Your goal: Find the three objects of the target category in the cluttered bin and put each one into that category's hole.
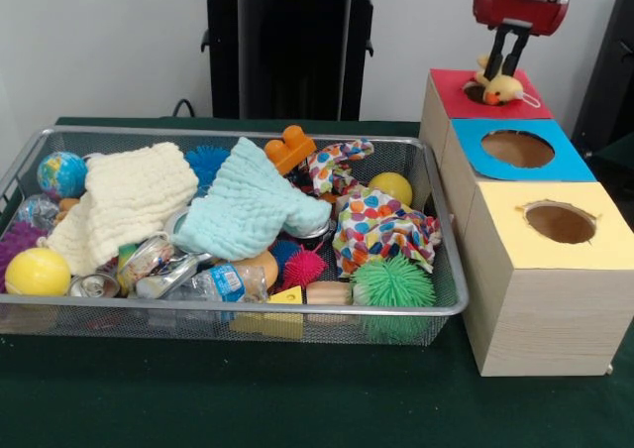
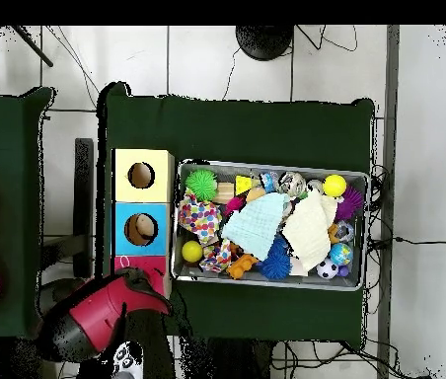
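The cluttered bin (image 1: 248, 309), a wide silver wire mesh tray, sits on the green table, also in the overhead view (image 2: 271, 283). It holds cloths, balls, cans and toys. Three wooden boxes stand beside it, with a red top (image 1: 451, 86), a blue top (image 1: 515, 149) and a yellow top (image 1: 560, 222), each with a round hole. My gripper (image 1: 505, 66) hangs over the red box's hole, shut on a small yellow duck (image 1: 502, 89) that sits right at the hole. In the overhead view my red arm (image 2: 99, 316) hides the gripper and most of the red box.
In the bin lie a cream cloth (image 1: 129, 200), a light blue cloth (image 1: 248, 210), a polka-dot cloth (image 1: 381, 225), a green spiky ball (image 1: 393, 284), yellow balls (image 1: 38, 272), a globe ball (image 1: 61, 174), an orange toy (image 1: 289, 149) and cans (image 1: 149, 265).
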Available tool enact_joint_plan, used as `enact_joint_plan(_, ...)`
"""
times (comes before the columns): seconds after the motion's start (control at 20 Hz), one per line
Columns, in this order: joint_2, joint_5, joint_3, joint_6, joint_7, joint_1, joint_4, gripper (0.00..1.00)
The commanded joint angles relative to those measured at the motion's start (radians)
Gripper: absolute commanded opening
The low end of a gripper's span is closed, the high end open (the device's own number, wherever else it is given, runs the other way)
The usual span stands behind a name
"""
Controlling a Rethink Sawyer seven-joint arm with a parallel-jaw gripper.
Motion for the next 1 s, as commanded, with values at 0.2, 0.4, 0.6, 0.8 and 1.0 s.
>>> enact_joint_plan(0.2, 0.094, -0.089, -0.009, 0.007, -0.028, -0.037, -0.073, 0.0)
enact_joint_plan(0.4, 0.125, -0.119, -0.026, -0.017, -0.012, -0.023, -0.095, 0.0)
enact_joint_plan(0.6, 0.157, -0.145, -0.036, -0.05, -0.003, -0.022, -0.11, 0.0)
enact_joint_plan(0.8, 0.189, -0.151, -0.034, -0.083, 0.013, -0.022, -0.115, 0.0)
enact_joint_plan(1.0, 0.233, -0.149, -0.034, -0.118, 0.04, -0.012, -0.13, 0.0)
